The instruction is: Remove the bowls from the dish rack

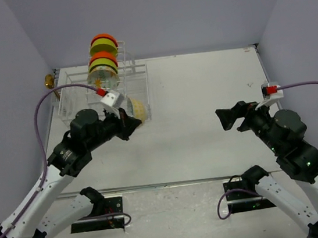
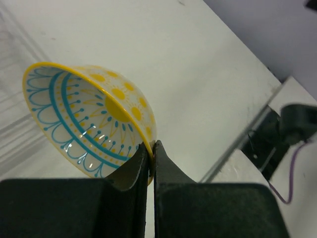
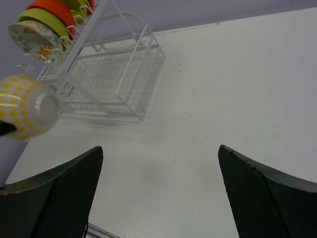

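My left gripper (image 1: 131, 122) (image 2: 152, 148) is shut on the rim of a white bowl with yellow and blue floral pattern (image 1: 137, 107) (image 2: 89, 114). It holds the bowl tilted just off the near right corner of the white wire dish rack (image 1: 86, 99) (image 3: 111, 79). The held bowl shows at the left in the right wrist view (image 3: 29, 106). Orange (image 1: 102, 39) (image 3: 52, 9) and lime-green bowls (image 1: 101, 47) (image 3: 42, 21) and another white floral bowl (image 1: 102, 76) (image 3: 32, 39) stand in the rack's upright slots. My right gripper (image 1: 224, 117) (image 3: 160, 148) is open and empty over bare table at the right.
A small brass-coloured object (image 1: 48, 82) sits left of the rack by the wall. Purple walls close in the table at the back and sides. The table's metal front edge (image 1: 173, 183) runs just ahead of the arm bases.
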